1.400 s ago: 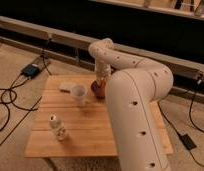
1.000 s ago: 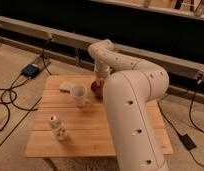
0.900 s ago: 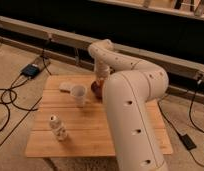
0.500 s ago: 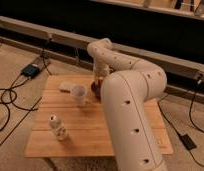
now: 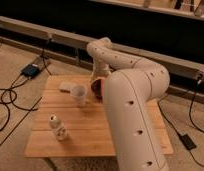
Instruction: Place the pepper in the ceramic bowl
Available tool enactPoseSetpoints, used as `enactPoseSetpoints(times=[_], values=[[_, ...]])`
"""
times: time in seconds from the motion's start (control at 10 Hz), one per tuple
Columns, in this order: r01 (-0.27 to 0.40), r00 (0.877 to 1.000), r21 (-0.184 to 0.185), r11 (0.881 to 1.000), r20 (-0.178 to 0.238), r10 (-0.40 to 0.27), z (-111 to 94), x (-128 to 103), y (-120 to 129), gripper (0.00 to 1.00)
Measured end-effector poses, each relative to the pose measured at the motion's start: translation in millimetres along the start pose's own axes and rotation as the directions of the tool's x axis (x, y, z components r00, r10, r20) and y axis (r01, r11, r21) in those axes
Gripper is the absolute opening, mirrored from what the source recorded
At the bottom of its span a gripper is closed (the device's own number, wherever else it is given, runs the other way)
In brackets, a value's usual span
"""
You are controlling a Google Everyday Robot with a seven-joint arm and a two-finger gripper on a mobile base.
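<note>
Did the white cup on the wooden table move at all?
No. The tall white cup stays in the same spot on the light wooden table, equally far from the small clear bottle. The gripper hangs close beside it.

Lab-like test space: concrete floor, trailing cables, wooden table; jaws over table's far middle.

hand over table, right of cup | bottle before cup
</note>
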Motion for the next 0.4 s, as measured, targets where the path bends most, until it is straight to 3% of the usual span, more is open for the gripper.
enactPoseSetpoints(times=[0.4], values=[[0.0, 1.0, -0.002, 1.0, 0.001, 0.0, -0.9, -0.4, 0.4, 0.8]])
